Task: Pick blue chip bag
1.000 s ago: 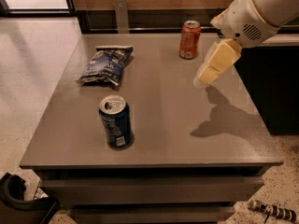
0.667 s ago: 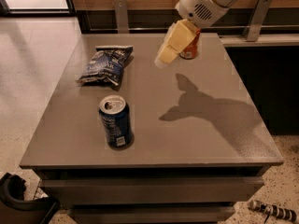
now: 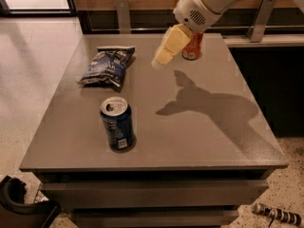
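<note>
The blue chip bag [image 3: 107, 67], a crinkled dark-blue foil bag with white print, lies flat on the far left part of the grey table [image 3: 199, 141]. My gripper [image 3: 164, 56], with cream-coloured fingers, hangs above the table's far middle, to the right of the bag and apart from it. It holds nothing that I can see. The white arm [image 3: 204, 4] reaches in from the upper right.
A blue soda can [image 3: 117, 123] with a silver top stands upright near the table's front left. An orange can [image 3: 192, 47] stands at the far edge, partly behind the gripper. A dark counter lies to the right, pale floor to the left.
The arm and gripper have swung left across the table, from its right side towards the chip bag. The bag and both cans have not moved.
</note>
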Controlling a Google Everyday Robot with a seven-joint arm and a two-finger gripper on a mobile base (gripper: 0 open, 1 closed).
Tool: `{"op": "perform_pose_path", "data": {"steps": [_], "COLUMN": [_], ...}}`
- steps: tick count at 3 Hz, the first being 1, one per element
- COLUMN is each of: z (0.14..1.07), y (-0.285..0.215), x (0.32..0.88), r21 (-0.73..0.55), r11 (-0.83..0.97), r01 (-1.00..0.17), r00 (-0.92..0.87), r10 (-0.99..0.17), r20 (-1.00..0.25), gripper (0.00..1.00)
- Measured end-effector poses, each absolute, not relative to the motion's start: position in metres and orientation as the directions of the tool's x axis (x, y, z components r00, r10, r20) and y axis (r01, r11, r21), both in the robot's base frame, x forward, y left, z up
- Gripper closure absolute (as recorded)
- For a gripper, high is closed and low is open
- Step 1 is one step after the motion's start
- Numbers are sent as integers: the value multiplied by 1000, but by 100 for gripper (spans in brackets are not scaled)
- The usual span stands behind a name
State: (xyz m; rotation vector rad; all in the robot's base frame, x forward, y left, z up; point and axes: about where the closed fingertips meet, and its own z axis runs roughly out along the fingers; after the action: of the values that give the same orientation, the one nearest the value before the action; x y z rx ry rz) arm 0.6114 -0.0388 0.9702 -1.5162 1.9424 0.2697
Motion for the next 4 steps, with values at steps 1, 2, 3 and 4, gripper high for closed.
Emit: {"op": "perform_pose_path", "data": {"steps": [1, 2, 3, 4], "z": [926, 898, 884, 865], "y": [11, 43, 68, 105], "x": [668, 696, 707, 717], "r21": [-193, -174, -165, -134], "r11": [282, 267, 236, 178], "r01": [-940, -948, -958, -975], "r00": [-95, -85, -65, -36], "r10": [-759, -738, -734, -719], "r20": [-645, -670, -676, -695], "gripper": [0, 0, 0, 0]}}
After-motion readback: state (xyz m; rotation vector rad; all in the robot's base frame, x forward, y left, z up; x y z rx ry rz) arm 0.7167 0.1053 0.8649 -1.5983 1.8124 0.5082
